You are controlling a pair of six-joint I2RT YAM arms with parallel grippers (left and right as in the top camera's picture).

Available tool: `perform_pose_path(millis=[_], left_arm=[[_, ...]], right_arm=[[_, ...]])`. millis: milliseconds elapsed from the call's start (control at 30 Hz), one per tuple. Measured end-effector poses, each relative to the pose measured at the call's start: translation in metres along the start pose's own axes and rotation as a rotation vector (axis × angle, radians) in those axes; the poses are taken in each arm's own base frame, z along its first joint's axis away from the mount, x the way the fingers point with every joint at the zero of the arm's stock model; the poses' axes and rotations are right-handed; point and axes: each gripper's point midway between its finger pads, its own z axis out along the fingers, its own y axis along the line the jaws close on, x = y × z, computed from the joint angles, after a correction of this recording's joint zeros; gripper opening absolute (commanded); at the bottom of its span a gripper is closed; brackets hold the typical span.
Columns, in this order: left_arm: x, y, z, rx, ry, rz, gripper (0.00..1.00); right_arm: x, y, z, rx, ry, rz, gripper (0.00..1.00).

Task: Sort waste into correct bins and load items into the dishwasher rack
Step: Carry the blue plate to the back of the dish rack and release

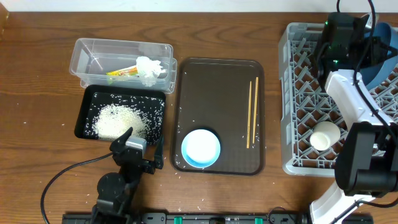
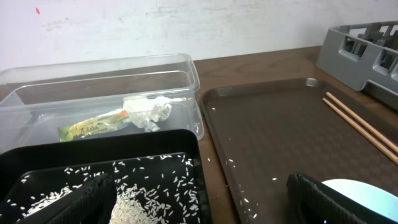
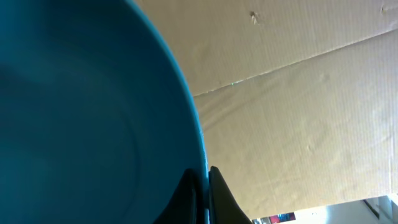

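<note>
A robot test bench: wooden table (image 1: 37, 93), bare white wall (image 2: 124, 25), cardboard backdrop (image 3: 298, 93)

The wooden table (image 1: 37, 93) carried four things side by side. A clear tub (image 1: 84, 62) sat at the far left, with a black tray (image 1: 83, 118) touching its near edge. A brown serving tray (image 1: 217, 93) lay just beside them, mid-table. A grey rack (image 1: 285, 93) stood at the right. Stray rice grains (image 1: 199, 208) dotted the bare wood, and a black cable (image 1: 62, 177) trailed across the near left.

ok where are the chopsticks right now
Overhead, the chopsticks lie side by side near the brown tray's right edge, between the light blue bowl and the grey rack.
</note>
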Motion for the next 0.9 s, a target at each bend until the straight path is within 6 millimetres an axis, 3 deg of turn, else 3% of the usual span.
perform_pose_path(millis=[367, 633, 900], left_arm=[[0.0, 0.0, 0.0, 0.0, 0.0, 0.0, 0.91], [0.0, 0.0, 0.0, 0.0, 0.0, 0.0, 0.9], [0.0, 0.0, 0.0, 0.0, 0.0, 0.0, 0.91]], right_arm=[[-0.014, -0.004, -0.001, -0.038, -0.064, -0.046, 0.01], [-0.017, -0.031, 0.011, -0.055, -0.099, -0.129, 0.01], [-0.021, -0.015, 0.009, -0.115, -0.164, -0.256, 0.01]])
